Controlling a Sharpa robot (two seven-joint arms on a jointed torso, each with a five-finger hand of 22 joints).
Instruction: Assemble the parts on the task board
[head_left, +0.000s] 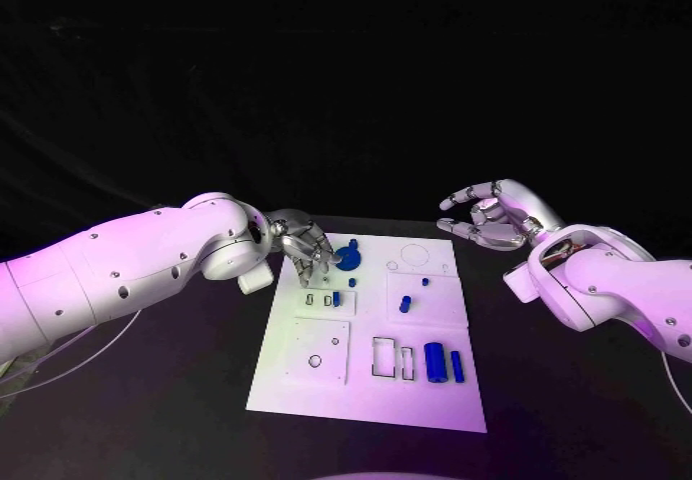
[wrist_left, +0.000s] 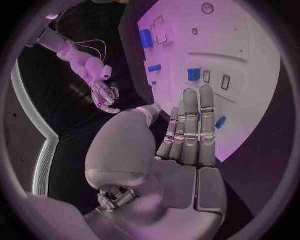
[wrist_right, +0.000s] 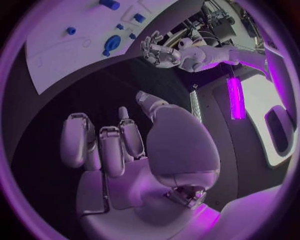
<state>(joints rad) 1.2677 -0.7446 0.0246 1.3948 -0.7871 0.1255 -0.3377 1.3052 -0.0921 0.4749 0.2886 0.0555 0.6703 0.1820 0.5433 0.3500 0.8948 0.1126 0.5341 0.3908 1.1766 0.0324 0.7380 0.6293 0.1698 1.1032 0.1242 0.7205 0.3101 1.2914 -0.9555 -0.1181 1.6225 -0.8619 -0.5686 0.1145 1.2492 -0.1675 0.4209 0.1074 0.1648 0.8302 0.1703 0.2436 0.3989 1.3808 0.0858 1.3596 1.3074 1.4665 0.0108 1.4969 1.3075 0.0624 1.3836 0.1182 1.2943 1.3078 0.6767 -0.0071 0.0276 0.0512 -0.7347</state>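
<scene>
The white task board (head_left: 310, 385) lies in the middle of the black table. Near its far left corner a round blue part (head_left: 348, 258) lies with a smaller one (head_left: 352, 243) behind it. My left hand (head_left: 304, 248) hovers just beside them, fingers pointing down and holding nothing; the left wrist view shows those fingers (wrist_left: 199, 122) straight over the board's edge (wrist_left: 250, 75). Two long blue parts (head_left: 443, 362) lie at the near right, with small ones (head_left: 405, 303) mid-board. My right hand (head_left: 488, 220) floats beyond the far right corner, fingers loosely curled and apart, holding nothing (wrist_right: 119, 145).
Rectangular recesses (head_left: 384, 357) and a round outline (head_left: 415, 254) mark the board. A thin cable (head_left: 87, 350) hangs from my left arm. Bare black table surrounds the board on all sides.
</scene>
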